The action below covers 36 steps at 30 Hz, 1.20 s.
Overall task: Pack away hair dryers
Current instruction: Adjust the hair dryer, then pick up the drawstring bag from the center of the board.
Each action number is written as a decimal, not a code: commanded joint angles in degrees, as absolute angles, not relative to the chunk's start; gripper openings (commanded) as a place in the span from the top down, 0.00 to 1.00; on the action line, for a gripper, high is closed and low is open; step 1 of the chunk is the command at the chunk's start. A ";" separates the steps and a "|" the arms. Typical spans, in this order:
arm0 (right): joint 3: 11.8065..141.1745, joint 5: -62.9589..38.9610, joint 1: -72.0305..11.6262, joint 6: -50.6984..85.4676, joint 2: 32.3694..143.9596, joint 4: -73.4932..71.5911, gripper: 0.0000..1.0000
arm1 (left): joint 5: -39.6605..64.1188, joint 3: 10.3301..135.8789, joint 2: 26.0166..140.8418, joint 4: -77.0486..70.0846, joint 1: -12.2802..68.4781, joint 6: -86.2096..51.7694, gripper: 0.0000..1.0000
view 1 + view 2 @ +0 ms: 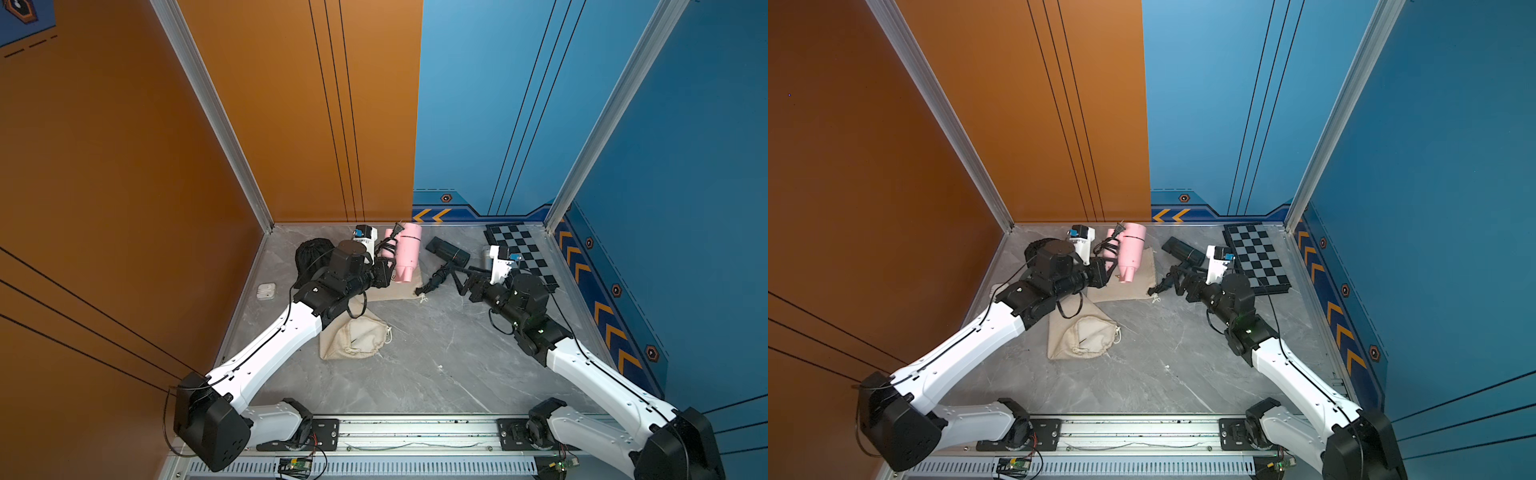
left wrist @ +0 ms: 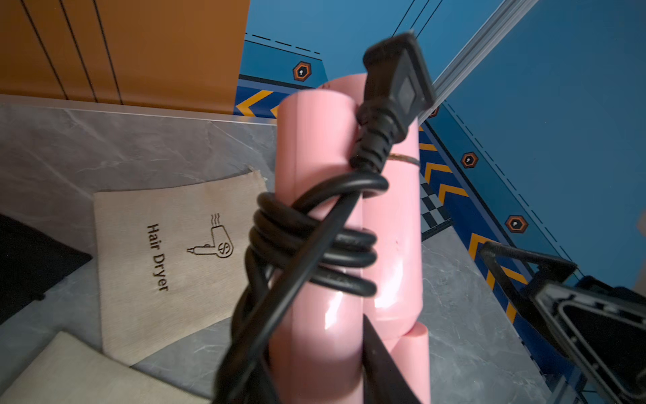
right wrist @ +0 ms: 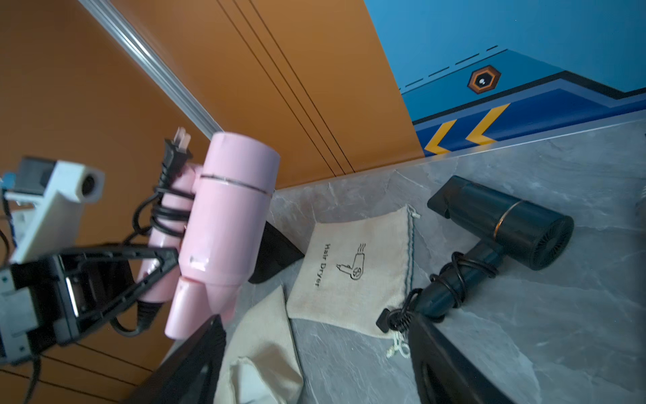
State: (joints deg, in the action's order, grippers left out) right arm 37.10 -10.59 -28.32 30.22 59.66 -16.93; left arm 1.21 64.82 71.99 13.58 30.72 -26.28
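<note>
Grey marbled table (image 1: 436, 353), enclosed by orange and blue walls, carries the work.

**Pincer state**
- Left pincer (image 3: 164, 260): clamped on the folded handle (image 2: 314, 332) of the pink hair dryer (image 3: 227, 210), across the black cord (image 2: 314, 252) wound round it. The dryer is held clear of the table, over the flat bag (image 3: 349, 266) printed "Hair Dryer".
- Right pincer (image 3: 316, 314): jaws wide apart with nothing between them, hovering at the drawstring end of the flat bag.

**Surroundings**
- The black hair dryer (image 3: 507, 227) lies on the table just beside the flat bag, with cord wound round its handle.
- An empty bag (image 1: 357, 336) lies near the flat bag, on the side toward the arm bases.

**Handling notes (judgement)**
- The shell is probably hard, light plastic. Its glossy surface is likely slippery under the pads.
- The cord windings add friction, so the handle is the preferred hold. The turns may shift or loosen under load.
- The plug (image 2: 395, 91) stands free above the windings and could snag on a bag mouth.
- The flat bag is limp cloth and lies closed. Expect to need the free pincer to lift one lip at the drawstring end before insertion, barrel first.
</note>
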 commanded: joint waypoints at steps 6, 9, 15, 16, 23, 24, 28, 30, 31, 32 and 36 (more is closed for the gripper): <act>34.06 -7.76 -42.91 13.39 65.99 -10.28 0.22 | -4.24 69.94 66.53 24.24 25.14 -23.20 0.95; 36.74 -10.32 -45.50 9.99 72.00 -10.60 0.22 | -4.82 70.70 64.99 26.67 23.47 -23.20 0.95; 45.81 -12.66 -49.60 3.26 86.54 -12.36 0.24 | -6.04 72.50 63.26 31.67 20.56 -23.21 0.95; 47.80 -12.75 -50.35 2.38 89.16 -12.59 0.25 | -6.09 72.76 63.19 32.58 20.16 -23.25 0.95; 58.59 -14.67 -52.49 -1.55 101.98 -14.10 0.27 | -6.06 72.51 61.59 35.68 17.55 -23.12 0.94; 59.42 -14.43 -52.72 -2.33 102.93 -14.18 0.27 | -6.02 72.59 61.32 36.05 17.26 -23.03 0.95; 63.11 -16.77 -52.99 -4.64 106.68 -13.62 0.27 | -5.72 72.77 60.35 37.24 15.96 -22.85 0.94; 65.11 -16.41 -53.08 -5.54 108.28 -13.01 0.27 | -5.45 72.75 60.13 37.48 15.41 -22.76 0.94; 66.14 -16.47 -53.04 -5.83 109.27 -12.96 0.27 | -5.32 72.73 60.06 37.61 15.08 -22.83 0.94; 67.38 -16.89 -53.00 -6.05 110.33 -12.65 0.26 | -5.12 72.69 59.94 37.69 14.95 -22.85 0.94; 72.87 -17.24 -52.97 -7.20 115.35 -9.76 0.27 | -4.93 72.71 59.78 37.80 14.66 -23.03 0.94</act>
State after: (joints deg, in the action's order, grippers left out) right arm 69.69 -16.14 -52.80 -4.95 112.77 -12.58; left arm -4.73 70.81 61.10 39.35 15.03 -23.53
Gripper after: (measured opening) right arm 0.731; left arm 0.359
